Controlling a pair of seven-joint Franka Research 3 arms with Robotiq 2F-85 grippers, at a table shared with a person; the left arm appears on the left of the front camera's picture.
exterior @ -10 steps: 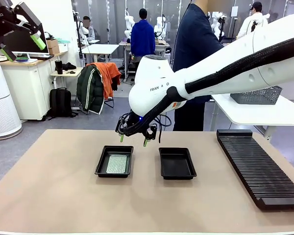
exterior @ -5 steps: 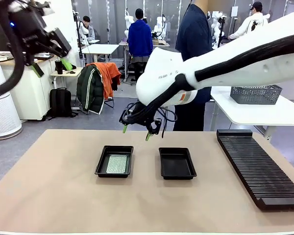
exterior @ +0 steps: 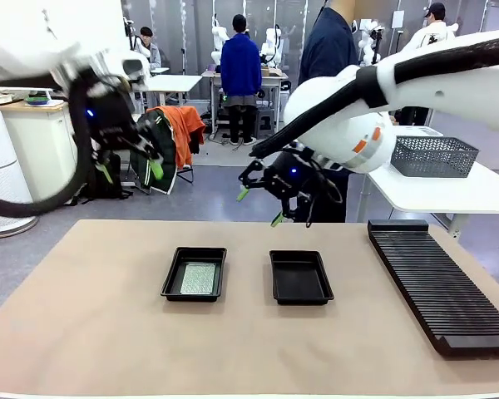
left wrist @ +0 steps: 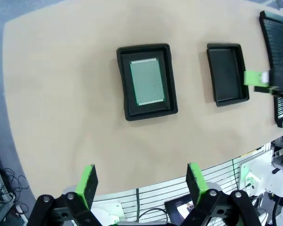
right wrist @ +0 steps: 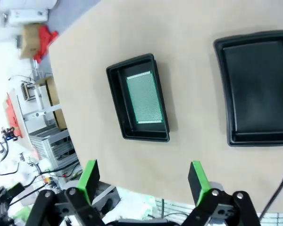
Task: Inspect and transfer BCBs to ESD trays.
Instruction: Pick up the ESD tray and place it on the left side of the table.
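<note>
Two black ESD trays lie side by side mid-table. The left tray [exterior: 171, 276] [left wrist: 123, 80] [right wrist: 114, 94] holds one pale green BCB [exterior: 199, 278] [left wrist: 148, 81] [right wrist: 144, 96] flat on its floor. The right tray [exterior: 300, 278] [left wrist: 227, 74] [right wrist: 257, 87] has nothing in it. My left gripper [exterior: 130, 171] [left wrist: 141, 181] hangs open and high, left of and behind the trays. My right gripper [exterior: 259, 206] [right wrist: 144, 181] is open too, in the air behind the gap between the trays. Neither holds anything.
A long black slotted rack [exterior: 441, 278] [left wrist: 273, 33] lies along the table's right side. A grey mesh basket [exterior: 435, 155] stands on a white side table at the right. A person [exterior: 333, 58] in dark clothes stands at the far edge.
My right gripper has risen from just above the left tray and swung right. My left arm has come down from the upper left corner toward the table.
</note>
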